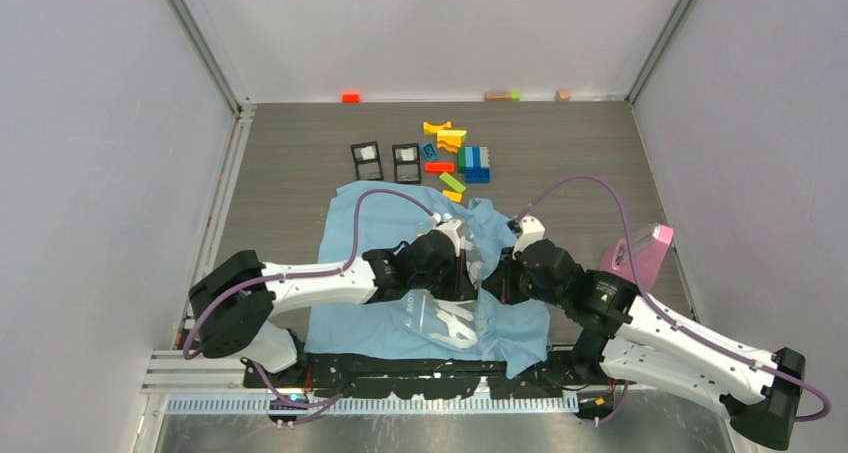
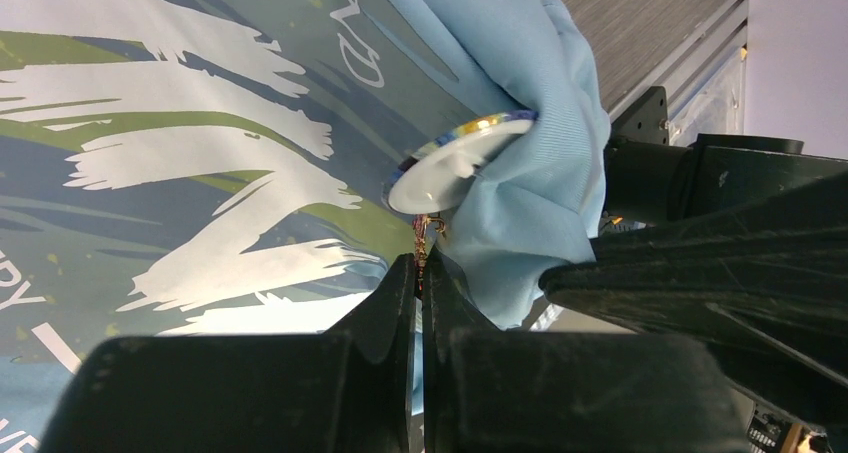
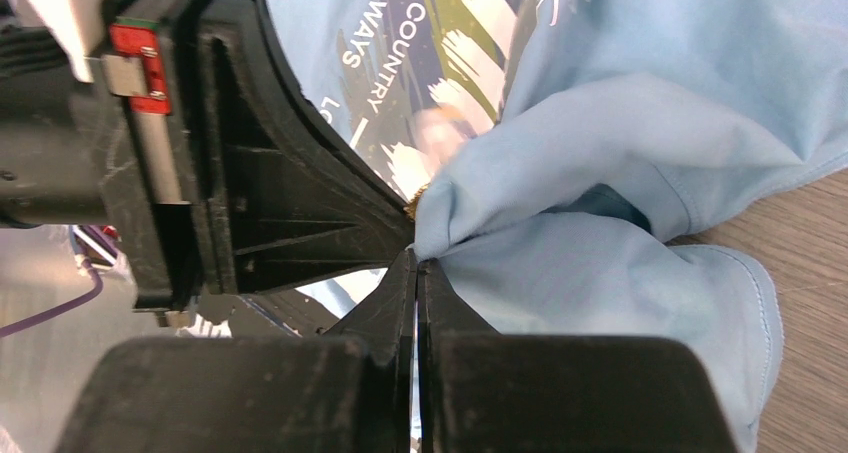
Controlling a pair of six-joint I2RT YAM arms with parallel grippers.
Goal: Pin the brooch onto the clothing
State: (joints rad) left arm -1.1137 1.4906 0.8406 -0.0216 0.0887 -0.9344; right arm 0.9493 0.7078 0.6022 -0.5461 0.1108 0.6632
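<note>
- The table (image 1: 300, 143) is grey wood-grain, and the shirt (image 1: 350, 223) lies spread across its near half.
- The shirt is light blue. Its chest print has big brushed white letters over yellow-green streaks on a darker blue-grey ground, with smaller white words beside them ("COUNTRY" reads clearly from the right wrist).
- Part of the shirt is bunched up into a thick fold between the two arms, at the middle of the cloth.
- The right claw (image 3: 417, 263) is closed tight on that fold and pinches it into a point.
- The left claw (image 2: 420, 273) faces it almost tip to tip, its fingers pressed together on a thin gold-red pin that hangs from the brooch (image 2: 450, 168).
- Toy blocks (image 1: 462, 158) and two black frames (image 1: 385, 161) sit close by the shirt's far edge, on the far side of the table.
- The brooch is a small round disc seen nearly edge-on. Its visible face is plain white, with a blue and yellow rim.
- It sits just above the left fingertips, its far edge tucked against the bunched fold. Whether the pin goes through the cloth I cannot tell.
</note>
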